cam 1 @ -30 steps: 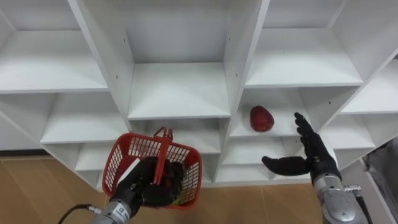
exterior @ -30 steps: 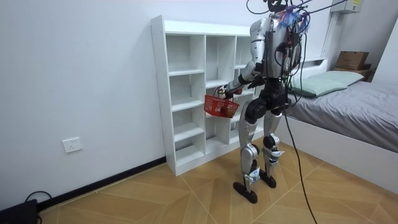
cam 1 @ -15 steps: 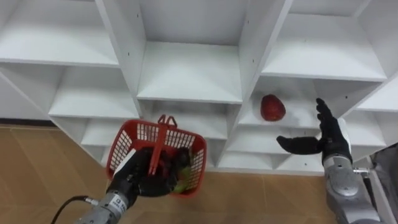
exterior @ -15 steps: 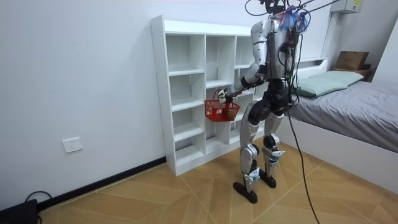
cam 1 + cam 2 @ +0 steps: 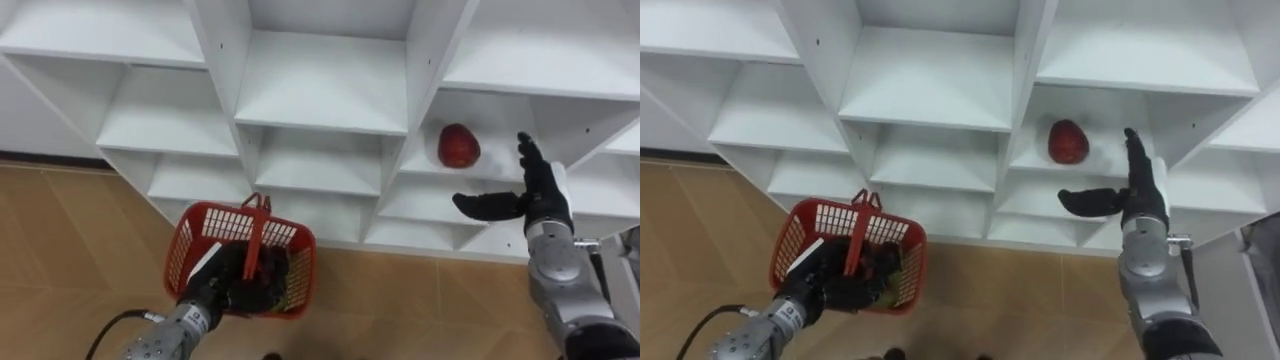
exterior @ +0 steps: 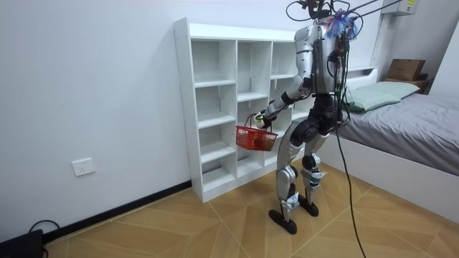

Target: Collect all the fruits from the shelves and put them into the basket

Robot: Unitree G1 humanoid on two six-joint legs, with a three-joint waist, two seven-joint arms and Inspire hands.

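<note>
A dark red fruit (image 5: 458, 145) lies on a closet shelf (image 5: 480, 170) in the right column. My right hand (image 5: 540, 195) is open just right of and below the fruit, thumb stretched toward it, not touching. My left hand (image 5: 222, 285) is shut on the upright handles of a red plastic basket (image 5: 185, 255) hanging low at the left, before the bottom shelves. Something dark and a bit of green lie in the basket, partly hidden by the hand. In the room view I stand facing the white closet (image 6: 208, 107) with knees bent, the basket (image 6: 256, 137) held before it.
The other closet compartments (image 5: 325, 85) in view hold nothing. Wooden floor (image 5: 70, 250) lies below the closet. In the room view a bed (image 6: 409, 122) stands close behind me on the room view's right.
I have bent lower at the knees and the basket has come down with my left hand. The eye view has shifted down along the closet. My right hand stays open beside the fruit.
</note>
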